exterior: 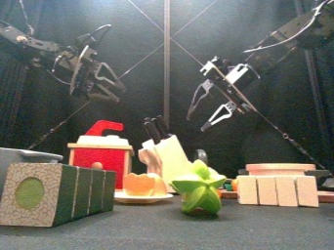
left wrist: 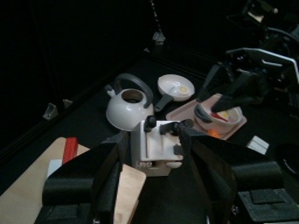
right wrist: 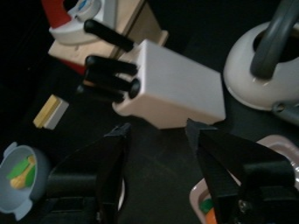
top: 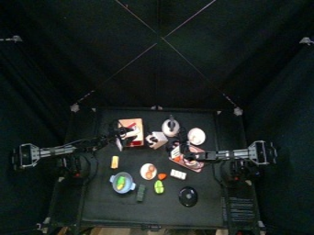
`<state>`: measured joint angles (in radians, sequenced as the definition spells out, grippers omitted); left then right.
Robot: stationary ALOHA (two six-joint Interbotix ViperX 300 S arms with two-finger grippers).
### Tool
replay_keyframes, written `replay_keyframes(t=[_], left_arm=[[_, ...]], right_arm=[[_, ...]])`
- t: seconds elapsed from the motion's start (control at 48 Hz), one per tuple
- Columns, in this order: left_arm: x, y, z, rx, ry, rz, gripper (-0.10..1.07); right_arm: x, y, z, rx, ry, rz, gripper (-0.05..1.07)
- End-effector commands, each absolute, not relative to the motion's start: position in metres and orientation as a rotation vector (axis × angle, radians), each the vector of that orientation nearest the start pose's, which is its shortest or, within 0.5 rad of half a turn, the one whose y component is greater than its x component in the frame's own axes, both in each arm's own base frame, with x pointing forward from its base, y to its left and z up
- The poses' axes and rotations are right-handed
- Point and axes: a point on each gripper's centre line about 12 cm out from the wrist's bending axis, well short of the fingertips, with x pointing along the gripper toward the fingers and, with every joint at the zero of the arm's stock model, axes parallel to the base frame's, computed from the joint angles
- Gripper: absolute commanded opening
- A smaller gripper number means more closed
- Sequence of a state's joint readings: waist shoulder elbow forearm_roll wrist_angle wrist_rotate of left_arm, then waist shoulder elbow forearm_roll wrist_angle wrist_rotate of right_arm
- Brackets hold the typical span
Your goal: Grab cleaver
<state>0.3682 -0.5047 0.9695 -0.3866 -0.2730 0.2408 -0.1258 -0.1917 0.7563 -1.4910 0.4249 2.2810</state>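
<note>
A white knife block (right wrist: 176, 83) stands near the middle of the table, with several black handles (right wrist: 111, 74) sticking out of it. I cannot tell which handle is the cleaver's. The block also shows in the front view (exterior: 164, 156) and in the left wrist view (left wrist: 158, 144). My right gripper (right wrist: 176, 175) is open and hovers just short of the block, touching nothing. My left gripper (left wrist: 163, 179) is open, above and to the left of the block. In the front view both grippers hang above the table, the left gripper (exterior: 98, 73) higher than the right gripper (exterior: 216, 98).
A white kettle (left wrist: 126, 103) and a small frying pan (left wrist: 176, 85) stand behind the block. A red and white toaster (exterior: 102, 148), a green box (exterior: 53, 193), a starfruit (exterior: 198, 192), a plate (exterior: 141, 195) and wooden blocks (exterior: 276, 188) crowd the table's front.
</note>
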Motion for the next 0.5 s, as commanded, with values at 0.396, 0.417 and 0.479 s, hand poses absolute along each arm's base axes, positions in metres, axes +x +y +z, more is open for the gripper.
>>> replay_keyframes(t=[0.396, 0.417, 0.479], left_arm=[[0.332, 0.145, 0.249, -0.169, 0.317, 0.465, 0.86], [0.333, 0.145, 0.248, -0.169, 0.319, 0.466, 0.86], [0.336, 0.147, 0.245, -0.172, 0.326, 0.468, 0.86]], right_arm=[[0.328, -0.137, 0.205, 0.657, 0.367, -0.747, 0.61], [0.328, -0.137, 0.204, 0.656, 0.371, -0.749, 0.61], [0.329, -0.139, 0.201, 0.653, 0.378, -0.748, 0.61]])
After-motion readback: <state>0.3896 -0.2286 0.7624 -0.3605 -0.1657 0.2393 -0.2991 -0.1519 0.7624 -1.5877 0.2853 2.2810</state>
